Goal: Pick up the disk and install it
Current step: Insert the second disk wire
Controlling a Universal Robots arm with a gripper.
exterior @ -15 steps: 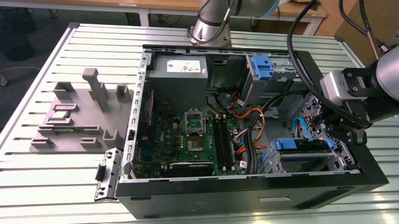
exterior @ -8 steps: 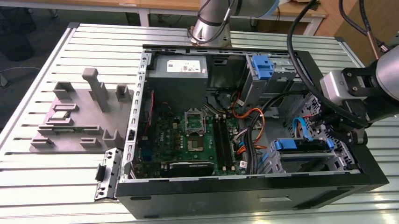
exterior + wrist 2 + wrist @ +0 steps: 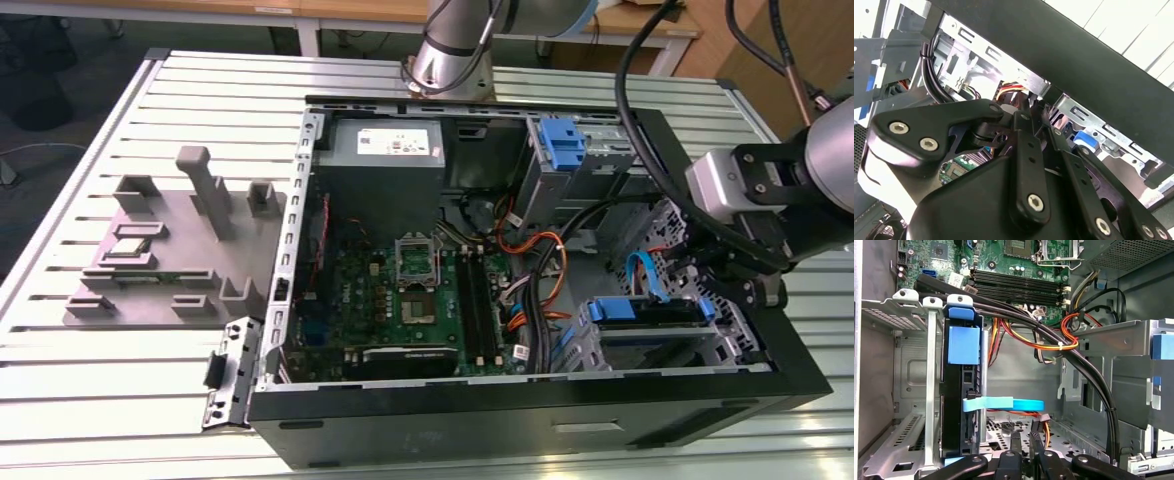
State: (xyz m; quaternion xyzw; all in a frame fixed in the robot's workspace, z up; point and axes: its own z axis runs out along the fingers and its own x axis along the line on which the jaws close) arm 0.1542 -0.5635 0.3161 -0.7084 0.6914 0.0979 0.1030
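On the exterior view's left: grey fixture block on the slatted table, well apart from the work. Further right, open computer case with motherboard exposed. Past that, the disk, edge-on as a blue strip, already slotted in the drive cage at the case's near corner. In the first wrist view, stands upright in the cage slot, light-blue cable just beside it. Rightmost, gripper poised beside the cage, close to the disk, holding nothing visible. Open or closed: nearly closed. Judged step: installation, late stage, probably seating. Calls for a straight, gentle press, clear of the cable bundle.
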